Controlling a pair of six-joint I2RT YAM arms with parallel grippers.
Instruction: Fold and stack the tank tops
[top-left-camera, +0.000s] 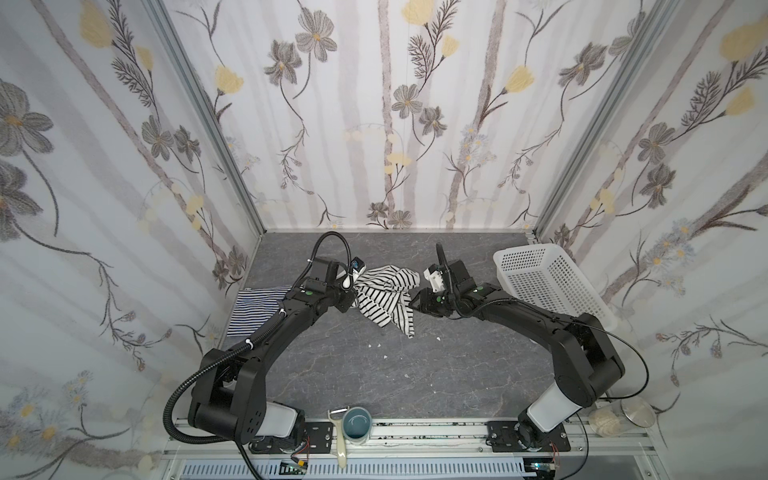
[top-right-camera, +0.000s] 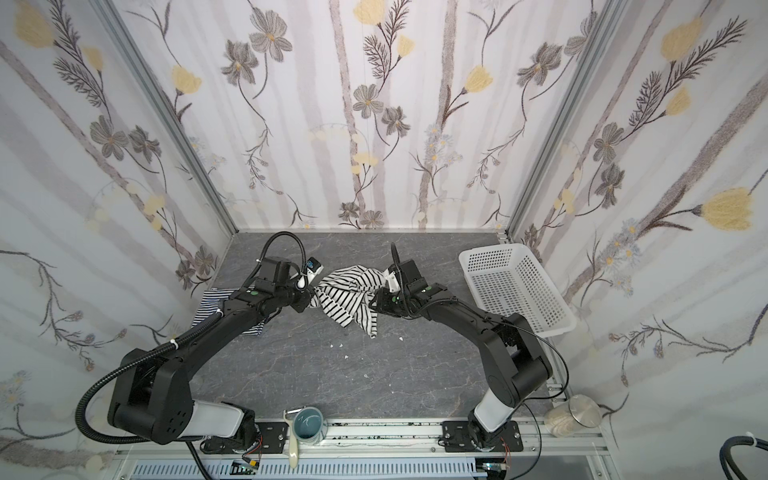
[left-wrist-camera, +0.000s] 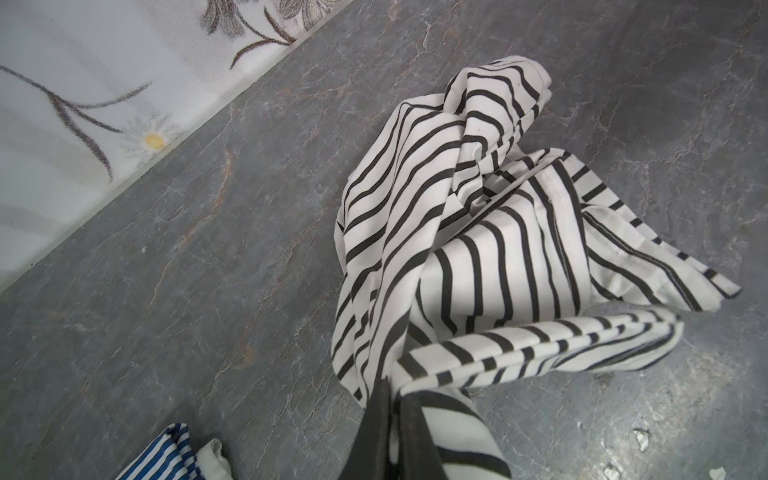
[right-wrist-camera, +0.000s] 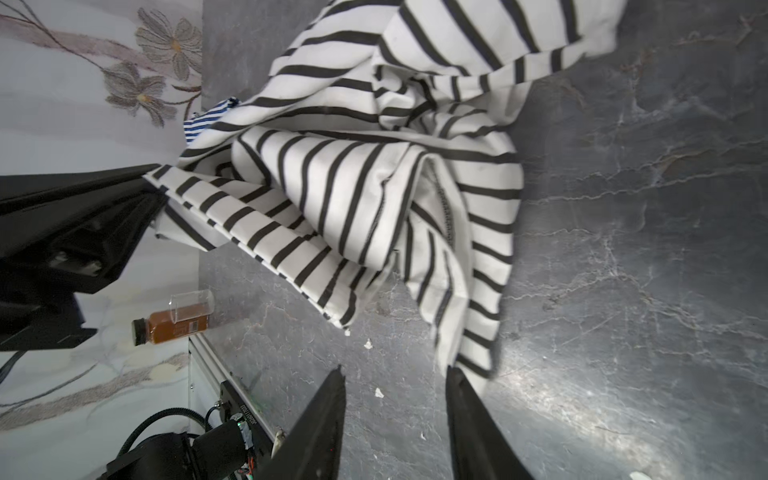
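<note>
Left gripper (left-wrist-camera: 390, 388) pinching edge of black-striped tank top (top-left-camera: 384, 297), fingers pressing together | right gripper (right-wrist-camera: 395, 370) fingers standing spread beside its hem | top lying crumpled on table (top-left-camera: 415, 374) between grippers | navy-striped tank top (top-left-camera: 249, 316) lying at table's left edge

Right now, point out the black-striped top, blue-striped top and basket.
black-striped top (top-left-camera: 384, 299): in a top view, crumpled middle
blue-striped top (top-left-camera: 251, 308): in a top view, flat cloth
basket (top-left-camera: 552, 282): in a top view, perforated wall

A blue mug (top-left-camera: 358, 424) stands at the grey surface's (top-left-camera: 374, 374) front edge. Just left of the mug lies a peeler (top-left-camera: 339, 436), well right a glass jar (top-left-camera: 611, 422), farther back and right a white perforated basket (top-left-camera: 552, 286).
</note>
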